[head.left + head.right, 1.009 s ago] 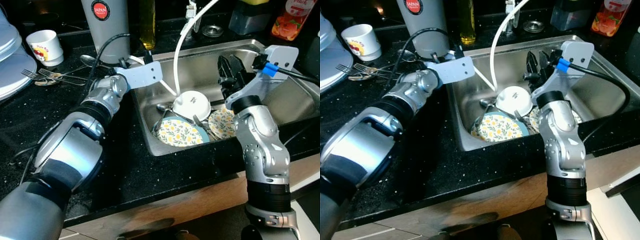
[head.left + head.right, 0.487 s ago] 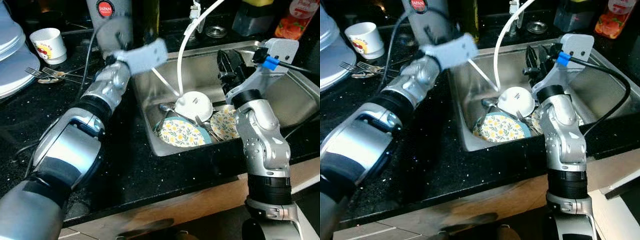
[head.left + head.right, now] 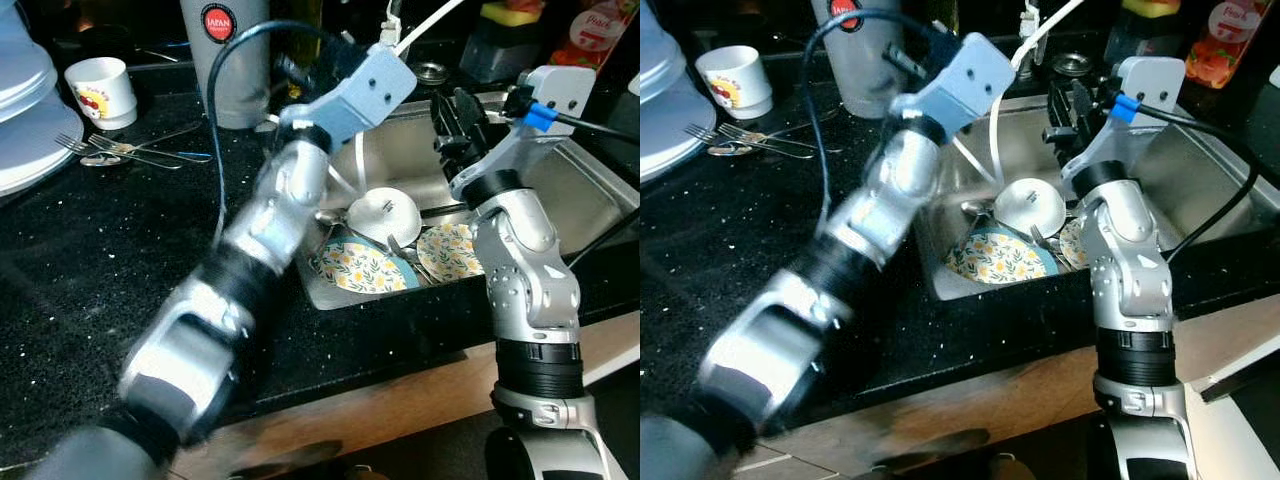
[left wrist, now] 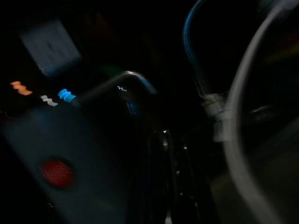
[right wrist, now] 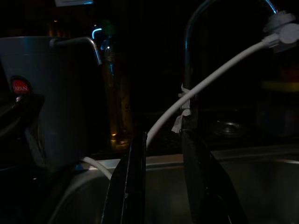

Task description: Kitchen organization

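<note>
While the left tool (image 3: 285, 68) blurs, state unclear, the right tool (image 3: 452, 112) hangs open above the sink (image 3: 580, 200), plates (image 3: 362, 268) below.

Silver arms, black joints, blue cable clip (image 3: 538, 116).

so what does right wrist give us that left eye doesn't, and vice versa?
Right wrist view alone: the tap's curved neck and the hose's white end fitting, seen past the open fingers of the right gripper.
Left eye view alone: floral plates, white bowl, mug, forks, and the blurred left gripper.
Shared: white hose, grey flask with the red label, sink's back rim.
</note>
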Controlling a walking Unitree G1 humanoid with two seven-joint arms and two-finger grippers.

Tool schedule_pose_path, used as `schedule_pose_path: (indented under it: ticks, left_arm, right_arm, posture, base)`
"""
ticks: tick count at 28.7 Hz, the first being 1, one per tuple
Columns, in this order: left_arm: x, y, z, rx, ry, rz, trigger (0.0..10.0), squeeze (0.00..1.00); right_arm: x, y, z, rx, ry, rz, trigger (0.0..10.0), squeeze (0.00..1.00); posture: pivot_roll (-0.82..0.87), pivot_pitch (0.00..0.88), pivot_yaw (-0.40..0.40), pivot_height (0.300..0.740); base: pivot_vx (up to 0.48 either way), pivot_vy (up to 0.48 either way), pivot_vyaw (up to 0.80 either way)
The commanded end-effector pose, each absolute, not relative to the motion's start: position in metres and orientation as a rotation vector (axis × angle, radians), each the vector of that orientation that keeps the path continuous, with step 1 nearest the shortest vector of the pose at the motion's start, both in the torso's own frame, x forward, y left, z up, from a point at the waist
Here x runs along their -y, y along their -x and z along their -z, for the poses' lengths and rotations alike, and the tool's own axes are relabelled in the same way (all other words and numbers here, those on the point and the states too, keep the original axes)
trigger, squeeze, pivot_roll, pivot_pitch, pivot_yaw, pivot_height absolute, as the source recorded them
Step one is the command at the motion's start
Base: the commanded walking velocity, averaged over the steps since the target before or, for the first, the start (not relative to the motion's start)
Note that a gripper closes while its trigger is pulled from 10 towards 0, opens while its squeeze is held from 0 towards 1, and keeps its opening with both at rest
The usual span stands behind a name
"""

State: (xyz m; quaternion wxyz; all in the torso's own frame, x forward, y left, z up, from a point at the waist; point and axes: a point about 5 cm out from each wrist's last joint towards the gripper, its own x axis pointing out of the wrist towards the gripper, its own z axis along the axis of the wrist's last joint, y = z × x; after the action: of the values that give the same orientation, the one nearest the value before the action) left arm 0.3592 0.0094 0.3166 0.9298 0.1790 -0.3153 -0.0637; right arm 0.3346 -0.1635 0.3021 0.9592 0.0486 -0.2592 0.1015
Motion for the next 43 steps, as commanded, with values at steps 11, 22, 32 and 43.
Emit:
schedule_pose_path:
  ticks: [11,22,32,43]
  left_arm:
    - [-0.029,-0.357,-0.308,0.416,0.142,0.472,10.0,1.00]
    - [-0.129,-0.371,-0.305,0.383,0.002,0.270,10.0,0.00]
    - [-0.233,-0.377,-0.248,-0.035,0.388,-0.408,10.0,1.00]
    - [-0.229,-0.381,-0.239,-0.151,0.689,-0.477,10.0,0.00]
  right_arm:
    - [0.171,-0.336,-0.302,0.539,-0.082,-0.179,10.0,0.00]
    - [0.172,-0.337,-0.299,0.543,-0.094,-0.170,10.0,0.00]
    - [0.176,-0.332,-0.304,0.558,-0.078,-0.173,10.0,0.00]
    - [0.166,-0.333,-0.300,0.548,-0.098,-0.214,10.0,0.00]
  posture:
    - [0.00,0.032,-0.026,0.740]
    - [0.01,0.004,-0.021,0.740]
    - [0.01,0.008,-0.032,0.740]
    - [0.05,0.036,-0.045,0.740]
  base:
    - [0.000,0.000,0.00]
    - [0.000,0.000,0.00]
    - [0.000,0.000,0.00]
    - [0.000,0.000,0.00]
